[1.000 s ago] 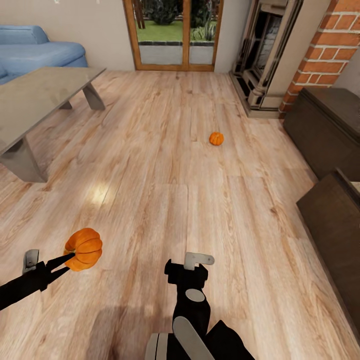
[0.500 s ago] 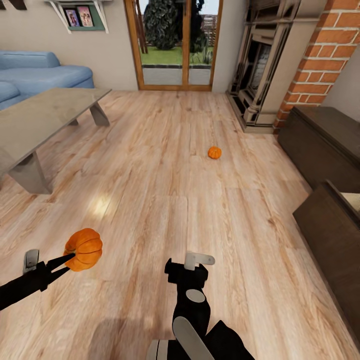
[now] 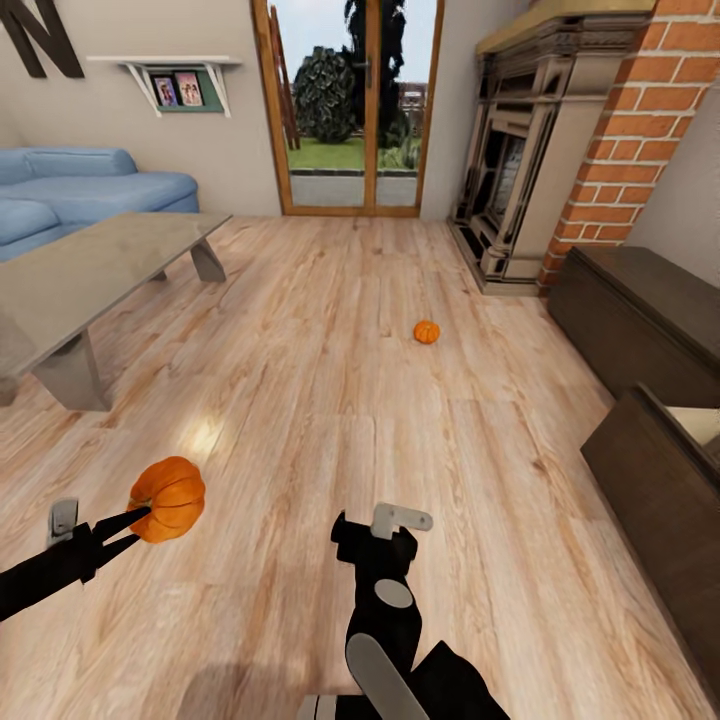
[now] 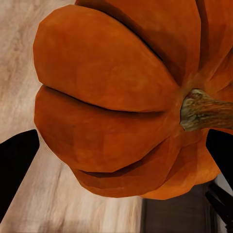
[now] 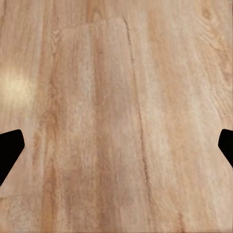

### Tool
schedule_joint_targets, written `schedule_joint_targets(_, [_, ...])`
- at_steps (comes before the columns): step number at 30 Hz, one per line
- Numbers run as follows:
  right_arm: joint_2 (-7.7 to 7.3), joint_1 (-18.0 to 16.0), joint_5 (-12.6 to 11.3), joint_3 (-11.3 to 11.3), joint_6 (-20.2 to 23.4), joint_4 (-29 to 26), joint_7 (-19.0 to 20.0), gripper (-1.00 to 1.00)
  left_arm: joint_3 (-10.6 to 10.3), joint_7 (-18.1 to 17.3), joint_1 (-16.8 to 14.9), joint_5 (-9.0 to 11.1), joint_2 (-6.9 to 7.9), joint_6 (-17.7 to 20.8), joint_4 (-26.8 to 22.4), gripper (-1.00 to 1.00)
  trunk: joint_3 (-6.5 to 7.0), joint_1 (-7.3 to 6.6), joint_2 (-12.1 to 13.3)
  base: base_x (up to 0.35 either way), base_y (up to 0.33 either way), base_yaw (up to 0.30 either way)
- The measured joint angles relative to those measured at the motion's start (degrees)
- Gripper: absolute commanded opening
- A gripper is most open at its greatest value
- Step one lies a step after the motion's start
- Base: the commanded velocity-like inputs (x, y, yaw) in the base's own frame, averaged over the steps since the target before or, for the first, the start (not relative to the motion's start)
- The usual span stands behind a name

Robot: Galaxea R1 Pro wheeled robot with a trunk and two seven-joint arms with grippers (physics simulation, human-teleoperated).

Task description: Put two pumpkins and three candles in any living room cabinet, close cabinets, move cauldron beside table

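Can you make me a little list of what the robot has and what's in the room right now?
left gripper: shut on held pumpkin
right gripper: open, nothing between its fingers, wooden floor below
second pumpkin: on the floor, untouched
cabinet: at the right; nearer drawer pulled open
table: at the left
sofa: blue, behind the table
candles, cauldron: cannot tell where
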Motion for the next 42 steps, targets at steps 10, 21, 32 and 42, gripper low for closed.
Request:
schedule_joint_targets(10, [-0.04, 0.0, 0.0, -0.07, -1.17, 0.05, 0.0, 1.0, 0.03, -0.13, 0.03, 0.16, -0.09, -0.23, -0.02, -1.0, 2.73, -0.2, 0.11, 0.0, 0.0, 0.0])
schedule_joint_targets(21, [-0.13, 0.0, 0.09, -0.17, -1.96, 0.71, -0.01, 1.0, -0.35, 0.23, 0.18, -0.04, -0.49, -0.85, -0.08, -1.0, 3.37, -0.2, 0.11, 0.142, 0.0, 0.0])
schedule_joint_targets(32, [0.26, -0.03, 0.17, -0.3, -2.05, 0.95, -0.02, 1.0, -0.57, 0.36, 0.19, -0.4, -0.61, -1.0, -0.07, -1.0, 3.38, -0.2, 0.11, 0.329, 0.0, 0.0])
schedule_joint_targets(42, [0.0, 0.04, 0.12, -0.04, -4.33, 0.92, 0.02, 1.0, -0.58, 0.53, 0.19, -0.71, -0.61, -1.11, -0.06, -1.0, 3.38, -0.2, 0.11, 0.331, 0.0, 0.0])
